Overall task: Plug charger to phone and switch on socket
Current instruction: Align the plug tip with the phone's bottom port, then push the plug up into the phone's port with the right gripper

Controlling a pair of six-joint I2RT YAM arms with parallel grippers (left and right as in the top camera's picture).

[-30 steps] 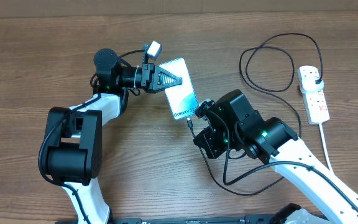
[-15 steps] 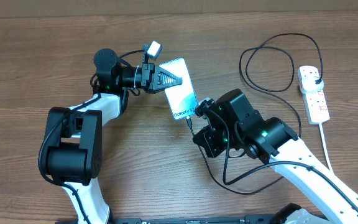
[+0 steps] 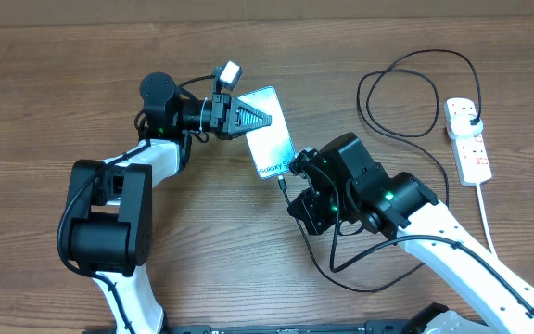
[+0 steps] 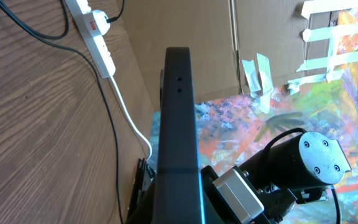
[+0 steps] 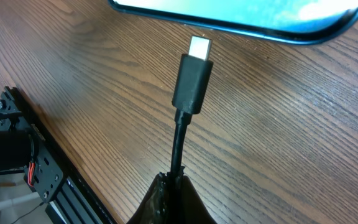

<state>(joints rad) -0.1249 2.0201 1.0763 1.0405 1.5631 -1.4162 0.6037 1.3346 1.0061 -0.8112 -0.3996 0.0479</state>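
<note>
Phone: slim teal-screened smartphone (image 3: 273,141) is clamped at 1 end by left gripper (image 3: 265,119).
Charger: thin black cable (image 5: 178,138) is pinched by right gripper (image 5: 171,185), connector tip (image 5: 199,45) just short of smartphone's edge.
Socket: white plastic power strip (image 3: 468,141) is seen well apart.

Phone (image 3: 269,141) mid-tabletop (image 3: 54,102), left fingers (image 3: 248,118) on its far-left end. Charger (image 5: 193,79) tip just short of phone's near edge, not touching. Cable loops off right to socket (image 3: 467,141), plugged at far end.
</note>
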